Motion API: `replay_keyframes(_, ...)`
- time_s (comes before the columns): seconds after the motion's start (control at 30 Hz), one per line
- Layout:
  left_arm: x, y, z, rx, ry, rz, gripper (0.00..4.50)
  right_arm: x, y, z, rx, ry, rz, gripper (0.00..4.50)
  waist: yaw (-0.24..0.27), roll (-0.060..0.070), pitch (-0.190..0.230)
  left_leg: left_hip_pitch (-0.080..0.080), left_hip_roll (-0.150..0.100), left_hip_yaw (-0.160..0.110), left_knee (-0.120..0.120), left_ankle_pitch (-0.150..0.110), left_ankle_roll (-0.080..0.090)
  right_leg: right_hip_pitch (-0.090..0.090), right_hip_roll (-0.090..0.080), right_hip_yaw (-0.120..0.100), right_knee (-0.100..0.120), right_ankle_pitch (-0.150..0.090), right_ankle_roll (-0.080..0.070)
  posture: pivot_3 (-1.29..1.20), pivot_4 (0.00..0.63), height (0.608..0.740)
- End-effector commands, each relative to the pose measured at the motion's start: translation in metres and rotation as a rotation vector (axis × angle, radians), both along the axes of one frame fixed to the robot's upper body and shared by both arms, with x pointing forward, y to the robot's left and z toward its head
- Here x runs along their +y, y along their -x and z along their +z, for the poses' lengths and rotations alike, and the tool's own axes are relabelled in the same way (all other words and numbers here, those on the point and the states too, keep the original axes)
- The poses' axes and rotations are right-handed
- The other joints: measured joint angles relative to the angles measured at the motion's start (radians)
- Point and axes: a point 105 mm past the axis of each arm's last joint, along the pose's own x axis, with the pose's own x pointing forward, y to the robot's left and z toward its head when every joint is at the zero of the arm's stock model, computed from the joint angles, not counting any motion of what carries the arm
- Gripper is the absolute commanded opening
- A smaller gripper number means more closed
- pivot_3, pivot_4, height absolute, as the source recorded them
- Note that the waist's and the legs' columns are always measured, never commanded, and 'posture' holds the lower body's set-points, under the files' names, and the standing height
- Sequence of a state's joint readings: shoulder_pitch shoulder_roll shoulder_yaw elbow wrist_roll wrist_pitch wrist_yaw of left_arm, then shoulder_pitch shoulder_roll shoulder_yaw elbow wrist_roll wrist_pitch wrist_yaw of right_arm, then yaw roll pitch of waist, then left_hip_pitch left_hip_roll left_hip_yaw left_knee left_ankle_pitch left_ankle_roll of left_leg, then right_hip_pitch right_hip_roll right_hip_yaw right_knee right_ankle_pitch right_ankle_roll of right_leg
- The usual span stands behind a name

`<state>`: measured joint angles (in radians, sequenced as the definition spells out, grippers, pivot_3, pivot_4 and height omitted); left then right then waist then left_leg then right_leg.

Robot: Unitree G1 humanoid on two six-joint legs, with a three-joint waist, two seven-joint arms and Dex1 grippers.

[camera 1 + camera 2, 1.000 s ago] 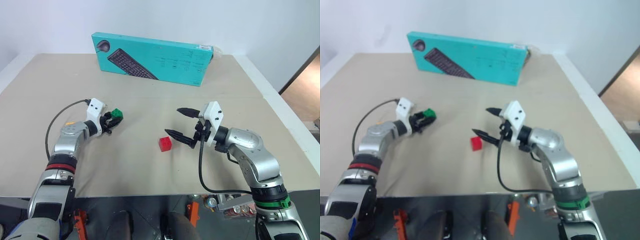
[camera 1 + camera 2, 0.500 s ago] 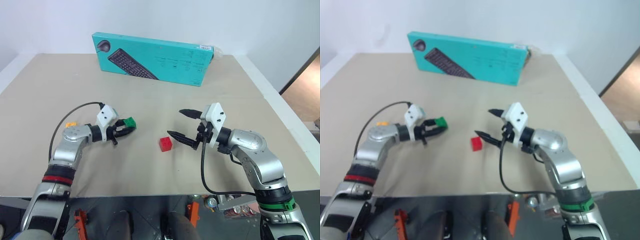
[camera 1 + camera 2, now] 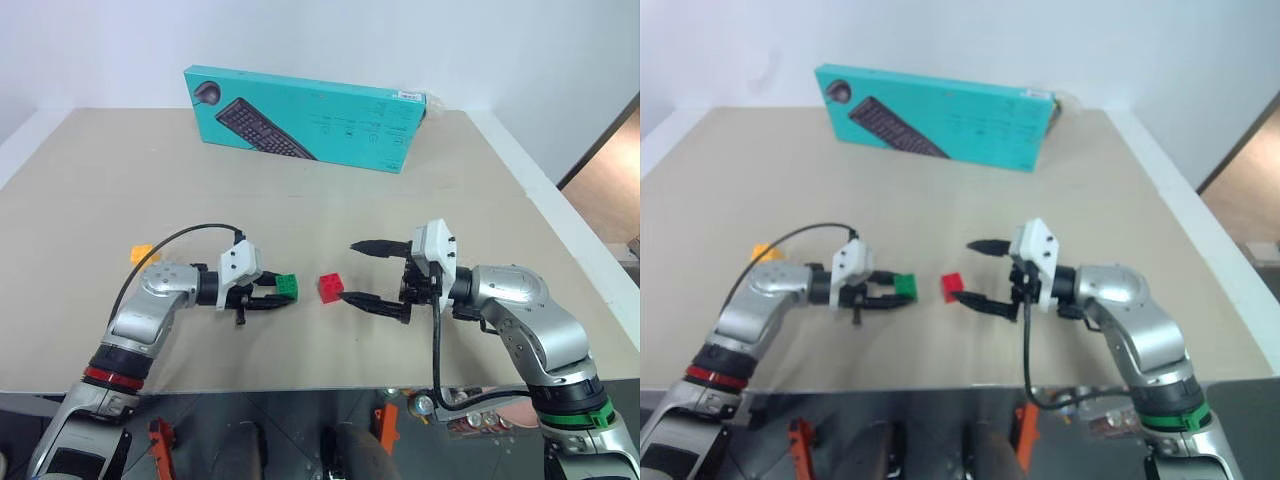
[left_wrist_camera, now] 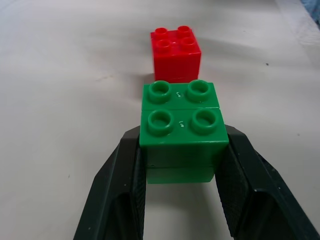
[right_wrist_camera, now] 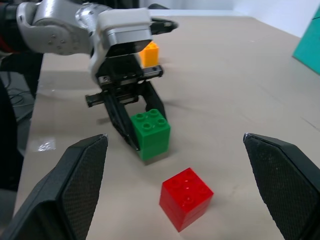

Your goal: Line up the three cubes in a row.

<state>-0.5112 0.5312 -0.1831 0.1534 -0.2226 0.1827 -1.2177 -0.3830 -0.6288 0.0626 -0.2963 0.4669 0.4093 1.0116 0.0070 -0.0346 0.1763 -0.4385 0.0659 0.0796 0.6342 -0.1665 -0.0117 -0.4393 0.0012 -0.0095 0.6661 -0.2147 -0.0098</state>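
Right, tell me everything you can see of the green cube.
The green cube is a glossy plastic building block with four round studs on top. It sits upright, pinched on two opposite sides by the left gripper, at or just above the table. The red cube stands just beyond it, a small gap between them.

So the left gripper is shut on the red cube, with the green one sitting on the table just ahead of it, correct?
Not quite: the colours are swapped. The left wrist view shows the left gripper shut on the green cube, while the red cube sits on the table just ahead of it.
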Motion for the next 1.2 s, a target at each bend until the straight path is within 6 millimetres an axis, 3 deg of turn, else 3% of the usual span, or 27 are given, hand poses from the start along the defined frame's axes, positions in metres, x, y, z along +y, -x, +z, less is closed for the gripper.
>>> replay_keyframes(0.03,0.003,-0.003,0.004,-0.024,-0.020,-0.007,1.32,-0.001,0.005,0.006,-0.043,0.004,0.023,4.50,0.000,0.000,0.000,0.000,0.000,0.000,0.000,0.000,0.000,0.000,0.000,0.000,0.000,0.000,0.000,0.00,0.150,0.740)
replay_keyframes(0.5,0.008,-0.003,-0.004,0.016,-0.029,-0.008,1.32,-0.003,0.004,0.003,-0.048,0.013,0.009,4.50,0.000,0.000,0.000,0.000,0.000,0.000,0.000,0.000,0.000,0.000,0.000,0.000,0.000,0.000,0.000,0.00,0.150,0.740)
replay_keyframes(0.57,0.009,-0.001,-0.005,0.019,-0.041,-0.022,2.34,-0.003,0.003,0.004,-0.050,0.015,0.008,4.50,0.000,0.000,0.000,0.000,0.000,0.000,0.000,0.000,0.000,0.000,0.000,0.000,0.000,0.000,0.000,0.00,0.150,0.740)
replay_keyframes(0.63,0.010,0.000,-0.005,0.013,-0.055,-0.030,2.70,-0.003,0.003,0.004,-0.051,0.016,0.009,4.50,0.000,0.000,0.000,0.000,0.000,0.000,0.000,0.000,0.000,0.000,0.000,0.000,0.000,0.000,0.000,0.00,0.150,0.740)
replay_keyframes(0.67,0.011,0.000,-0.003,0.007,-0.053,-0.028,3.12,-0.003,0.003,0.004,-0.050,0.016,0.011,4.50,0.000,0.000,0.000,0.000,0.000,0.000,0.000,0.000,0.000,0.000,0.000,0.000,0.000,0.000,0.000,0.00,0.150,0.740)
replay_keyframes(0.7,0.012,0.000,-0.001,0.003,-0.048,-0.024,3.12,-0.003,0.003,0.004,-0.049,0.015,0.012,4.50,0.000,0.000,0.000,0.000,0.000,0.000,0.000,0.000,0.000,0.000,0.000,0.000,0.000,0.000,0.000,0.00,0.150,0.740)
replay_keyframes(0.73,0.014,0.000,0.002,-0.004,-0.046,-0.016,3.60,-0.002,0.003,0.004,-0.049,0.016,0.015,4.50,0.000,0.000,0.000,0.000,0.000,0.000,0.000,0.000,0.000,0.000,0.000,0.000,0.000,0.000,0.000,0.00,0.150,0.740)
replay_keyframes(0.83,0.019,0.000,0.013,-0.030,-0.038,0.011,4.38,-0.001,0.002,0.005,-0.049,0.019,0.021,4.50,0.000,0.000,0.000,0.000,0.000,0.000,0.000,0.000,0.000,0.000,0.000,0.000,0.000,0.000,0.000,0.00,0.150,0.740)
replay_keyframes(1.07,0.061,0.003,0.054,-0.023,0.211,0.377,4.48,0.000,-0.002,0.009,-0.064,0.016,0.032,4.50,-0.007,0.000,0.000,0.000,0.001,-0.001,0.000,0.000,0.000,0.000,0.000,0.000,0.000,0.000,0.000,0.00,0.150,0.740)
replay_keyframes(1.2,0.103,-0.008,0.061,-0.116,0.345,0.771,4.48,0.000,-0.004,0.009,-0.065,0.019,0.046,4.50,-0.005,0.000,0.000,0.001,0.001,-0.001,0.000,0.000,0.000,0.000,0.000,-0.001,0.000,0.000,0.000,0.00,0.150,0.740)
